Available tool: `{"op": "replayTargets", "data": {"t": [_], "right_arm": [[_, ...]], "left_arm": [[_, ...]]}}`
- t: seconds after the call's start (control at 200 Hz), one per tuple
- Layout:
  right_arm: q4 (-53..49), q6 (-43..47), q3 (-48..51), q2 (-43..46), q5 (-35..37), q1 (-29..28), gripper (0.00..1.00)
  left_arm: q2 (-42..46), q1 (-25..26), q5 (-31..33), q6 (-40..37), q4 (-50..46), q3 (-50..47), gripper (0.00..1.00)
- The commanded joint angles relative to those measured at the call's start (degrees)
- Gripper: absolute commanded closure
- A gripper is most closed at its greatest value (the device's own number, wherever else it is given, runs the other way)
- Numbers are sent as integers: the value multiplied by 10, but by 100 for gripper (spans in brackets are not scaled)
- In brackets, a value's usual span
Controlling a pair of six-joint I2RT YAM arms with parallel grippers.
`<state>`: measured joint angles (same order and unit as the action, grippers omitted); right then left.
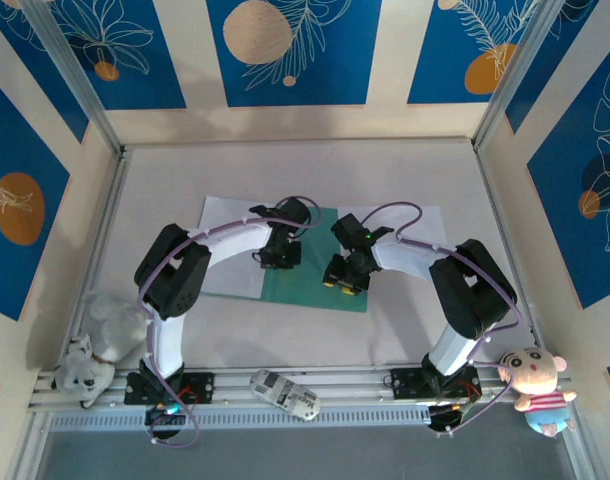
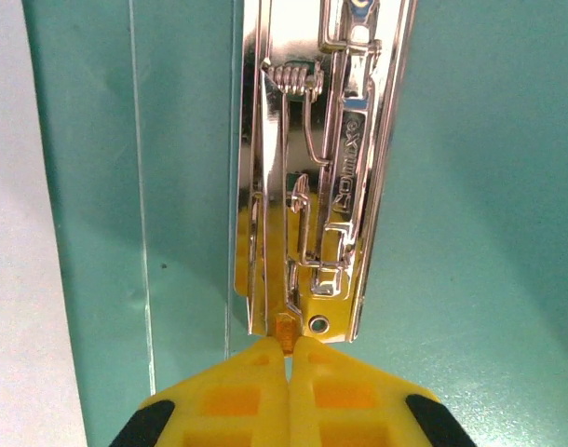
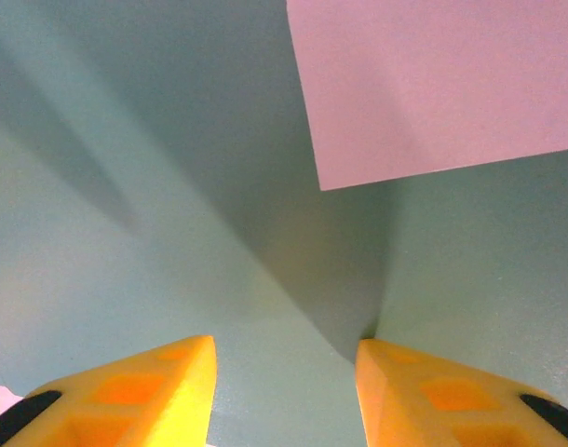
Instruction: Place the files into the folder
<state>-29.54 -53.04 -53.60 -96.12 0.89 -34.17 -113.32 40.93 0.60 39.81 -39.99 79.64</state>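
My left claw [image 2: 289,348] is clenched at the shiny metal clip [image 2: 326,168] of the flat teal card folder [image 2: 470,233], my right claw [image 3: 284,342] gaping empty.

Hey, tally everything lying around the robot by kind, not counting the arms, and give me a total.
Folder: 1
White paper sheets: 2
Plush toys: 2
Small white device: 1
Total: 6

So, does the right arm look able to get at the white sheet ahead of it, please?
Probably yes: the right hand is open over the folder, and the sheet lies just ahead with nothing between. Lying flat, it may be hard to pinch.
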Motion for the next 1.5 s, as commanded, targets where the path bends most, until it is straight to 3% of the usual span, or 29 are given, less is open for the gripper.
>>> {"op": "replayTargets", "data": {"t": [0.0,0.615,0.685,0.75,0.96,1.125,1.49], "right_arm": [[-4,2,-3,-20,-9,-5,55],[-8,7,-5,-19,-11,-5,55],[-9,9,-5,-18,-11,-4,55],[-10,10,-4,-17,-11,-5,55],[-15,13,-6,-15,-7,-7,55],[-21,16,-11,-18,-4,-11,55],[-24,19,-14,-22,-2,-12,55]], "left_arm": [[-6,5,-66,10,29,-7,95],[12,-18,34,-43,-97,92,94],[11,-22,45,-53,-113,110,90],[12,-28,51,-60,-121,123,80],[18,-38,98,-88,-171,184,79],[37,-40,77,-92,-163,175,80],[53,-40,13,-98,-89,39,84]]}}
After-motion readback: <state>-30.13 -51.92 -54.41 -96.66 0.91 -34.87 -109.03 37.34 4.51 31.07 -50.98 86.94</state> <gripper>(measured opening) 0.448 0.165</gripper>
